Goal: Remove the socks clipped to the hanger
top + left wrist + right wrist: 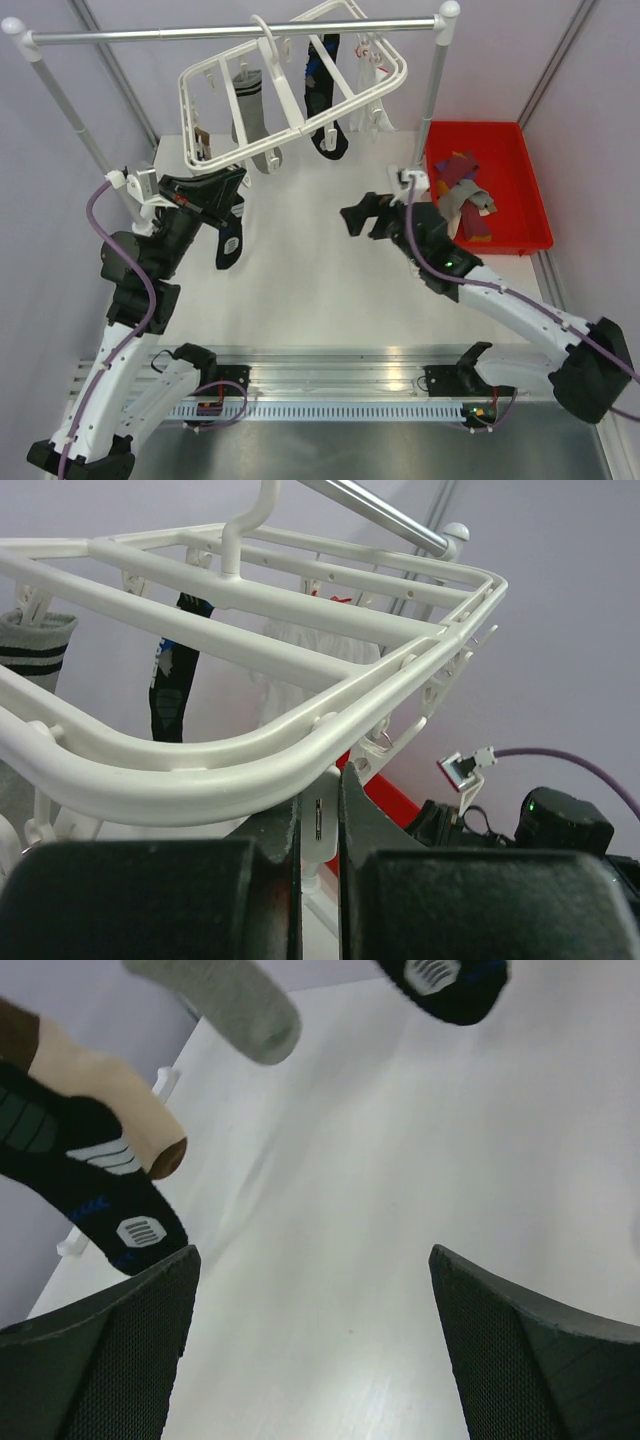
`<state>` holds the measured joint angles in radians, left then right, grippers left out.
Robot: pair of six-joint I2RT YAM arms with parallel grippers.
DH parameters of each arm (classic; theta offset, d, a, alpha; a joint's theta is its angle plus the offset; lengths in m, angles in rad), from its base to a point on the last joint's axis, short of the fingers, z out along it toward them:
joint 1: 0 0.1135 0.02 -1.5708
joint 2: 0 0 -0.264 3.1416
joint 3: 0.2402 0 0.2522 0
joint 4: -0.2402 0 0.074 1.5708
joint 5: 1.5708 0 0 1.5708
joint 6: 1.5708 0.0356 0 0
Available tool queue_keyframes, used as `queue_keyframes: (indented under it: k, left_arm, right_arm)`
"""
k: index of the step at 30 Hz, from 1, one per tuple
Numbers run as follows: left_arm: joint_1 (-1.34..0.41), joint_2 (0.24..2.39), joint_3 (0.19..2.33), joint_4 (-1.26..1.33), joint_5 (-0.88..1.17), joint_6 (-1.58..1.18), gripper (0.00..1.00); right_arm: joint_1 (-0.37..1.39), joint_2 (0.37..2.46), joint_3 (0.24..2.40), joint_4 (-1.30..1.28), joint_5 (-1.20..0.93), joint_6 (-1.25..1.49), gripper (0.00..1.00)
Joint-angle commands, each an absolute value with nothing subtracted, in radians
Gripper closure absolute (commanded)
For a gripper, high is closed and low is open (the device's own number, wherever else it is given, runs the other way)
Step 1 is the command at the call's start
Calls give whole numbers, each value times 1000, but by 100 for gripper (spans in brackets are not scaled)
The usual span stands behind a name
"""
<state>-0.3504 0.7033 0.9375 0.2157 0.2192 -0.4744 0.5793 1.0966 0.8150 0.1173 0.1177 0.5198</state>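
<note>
Left gripper (319,800) fingers narrow, pinching a white clip (318,830) | right gripper (312,1260) wide, empty | socks (247,105) dangle from the hanger (250,755) under the rail (200,35) | soft, light; I'd grasp mid-sock and tug gently

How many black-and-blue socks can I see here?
2. The far black-and-blue sock hangs under the middle of the hanger; the near black-and-blue sock dangles beside the left gripper. Others may lie hidden in the red bin.

Hanger (290,90) tilted on rail (230,33); grey sock (247,105), black-blue sock (325,90) clipped; loose socks (465,195) in red bin (520,135).
</note>
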Motion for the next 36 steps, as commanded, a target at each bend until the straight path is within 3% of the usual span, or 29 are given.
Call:
queue_keyframes:
  k: [1,7,13,29,36]
  left_arm:
    - [-353,718,968,218,236,-506,98]
    - [-354,730,976,216,236,-506,98]
    - [-354,742,985,210,241,-506,98]
    - [-354,755,983,213,253,-514,98]
    - [-356,755,982,215,256,-511,98]
  right_arm:
    - [841,1272,877,310,358,453,2]
    - [1009,1644,1119,474,427,338,2]
    - [1071,1877,1445,404,423,273,2]
    - [1127,2167,1873,223,498,279,2]
    - [1157,2249,2023,143,655,281,2]
